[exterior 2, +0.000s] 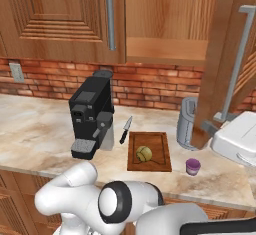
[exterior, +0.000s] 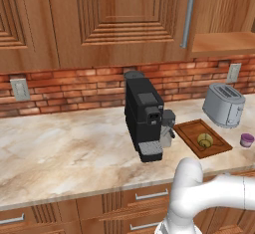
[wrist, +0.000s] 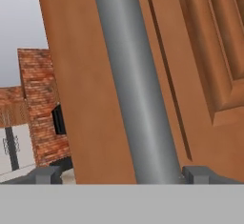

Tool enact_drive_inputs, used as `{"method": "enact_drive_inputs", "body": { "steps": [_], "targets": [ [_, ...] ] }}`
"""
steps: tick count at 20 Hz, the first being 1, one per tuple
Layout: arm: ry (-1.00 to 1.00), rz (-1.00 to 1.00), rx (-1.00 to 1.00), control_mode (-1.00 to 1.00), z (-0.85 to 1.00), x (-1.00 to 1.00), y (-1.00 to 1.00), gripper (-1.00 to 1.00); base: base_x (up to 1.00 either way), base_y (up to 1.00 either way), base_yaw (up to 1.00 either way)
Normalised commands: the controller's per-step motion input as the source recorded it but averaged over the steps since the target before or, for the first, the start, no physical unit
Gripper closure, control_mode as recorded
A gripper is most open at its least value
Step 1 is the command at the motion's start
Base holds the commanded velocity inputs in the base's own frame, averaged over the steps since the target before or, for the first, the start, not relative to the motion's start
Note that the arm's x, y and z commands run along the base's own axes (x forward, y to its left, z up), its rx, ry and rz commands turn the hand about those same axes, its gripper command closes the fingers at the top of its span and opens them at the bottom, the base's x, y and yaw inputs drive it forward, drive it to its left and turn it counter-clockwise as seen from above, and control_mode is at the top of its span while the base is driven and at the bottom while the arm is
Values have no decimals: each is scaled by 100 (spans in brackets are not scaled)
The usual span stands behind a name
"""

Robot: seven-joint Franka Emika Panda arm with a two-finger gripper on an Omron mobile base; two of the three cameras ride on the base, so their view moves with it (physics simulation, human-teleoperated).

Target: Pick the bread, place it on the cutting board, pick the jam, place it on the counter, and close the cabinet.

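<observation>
On grooved wooden cutting board [exterior 2: 161,151]: round yellowish bread [exterior 2: 144,153].

- cabinet [exterior 2: 60,19]: reddish-brown wood, visible grain, raised panels, satin
- its bar handle [wrist: 136,89]: smooth brushed grey metal, matt
- counter [exterior: 64,148]: beige marble pattern, smooth, slight sheen
- cutting board [exterior 2: 159,151]: dark brown wood, matt
- toaster [exterior: 224,103]: silvery metal, smooth
- coffee machine [exterior: 143,113]: black plastic, matt
- backsplash [exterior: 74,86]: rough red brick
- jam [exterior 2: 193,166]: purple, glossy jar
</observation>
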Motion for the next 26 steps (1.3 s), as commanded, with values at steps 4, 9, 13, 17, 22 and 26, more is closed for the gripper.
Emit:
{"method": "enact_drive_inputs", "body": {
  "steps": [4,9,13,17,22,26],
  "targets": [
    [0,0,0,-100,0,5,16,-100,0,0,0],
    [-1,0,0,-100,0,1,11,-100,0,0,0],
    [-1,0,0,-100,0,0,9,-100,0,0,0],
    [-1,0,0,-100,0,0,8,-100,0,0,0],
    [-2,-1,1,-100,0,0,7,-100,0,0,0],
    [-3,-1,0,-100,0,0,10,-100,0,0,0]
  ]
}}
